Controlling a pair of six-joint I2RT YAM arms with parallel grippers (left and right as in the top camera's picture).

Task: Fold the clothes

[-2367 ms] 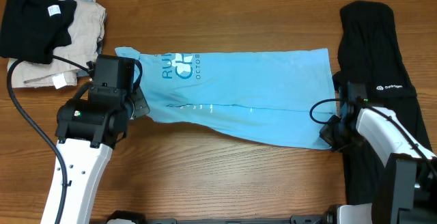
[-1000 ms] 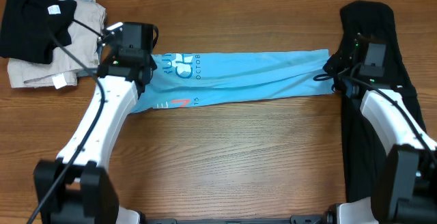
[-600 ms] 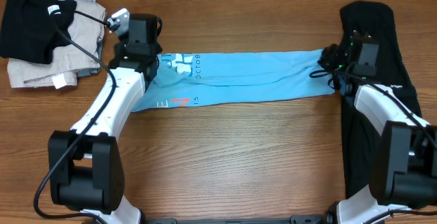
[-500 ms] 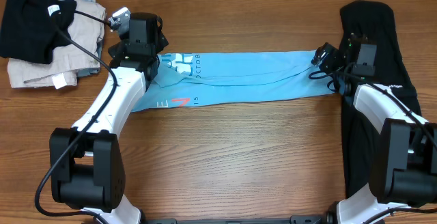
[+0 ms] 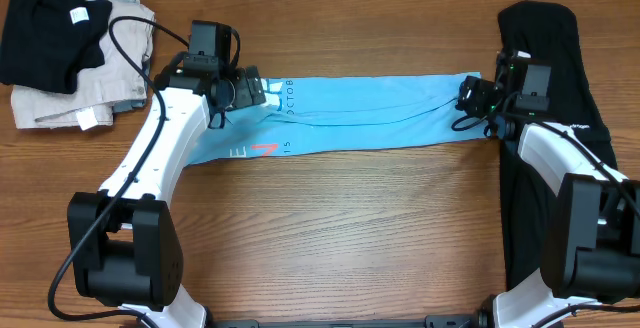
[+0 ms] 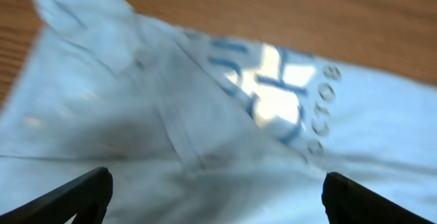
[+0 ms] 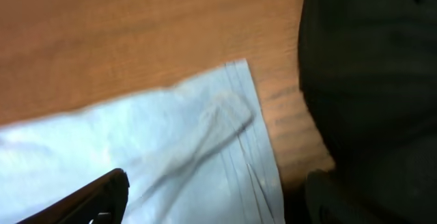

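The light blue T-shirt (image 5: pixel 370 108) lies folded into a long strip across the table, its white and coral lettering at the left end. My left gripper (image 5: pixel 250 90) hovers over that lettered end, open. In the left wrist view the gripper (image 6: pixel 215 200) has both fingertips (image 6: pixel 78 197) wide apart above the cloth (image 6: pixel 205 115), holding nothing. My right gripper (image 5: pixel 470 96) is at the shirt's right end, open. The right wrist view shows this gripper (image 7: pixel 212 197) over the shirt's hem corner (image 7: pixel 205 142). The long black garment (image 5: pixel 545 48) lies just to its right, also visible as a black garment (image 7: pixel 369 80).
A stack of folded clothes sits at the back left, a black piece (image 5: pixel 45 33) on a beige one (image 5: pixel 115 58). The left arm's cable (image 5: pixel 125 43) loops over that stack. The wooden table (image 5: pixel 350 238) shows bare in front of the shirt.
Both grippers carried the shirt's near edge up to the far edge, narrowing it into a strip, then opened and let go. The left gripper has since shifted right over the lettering.
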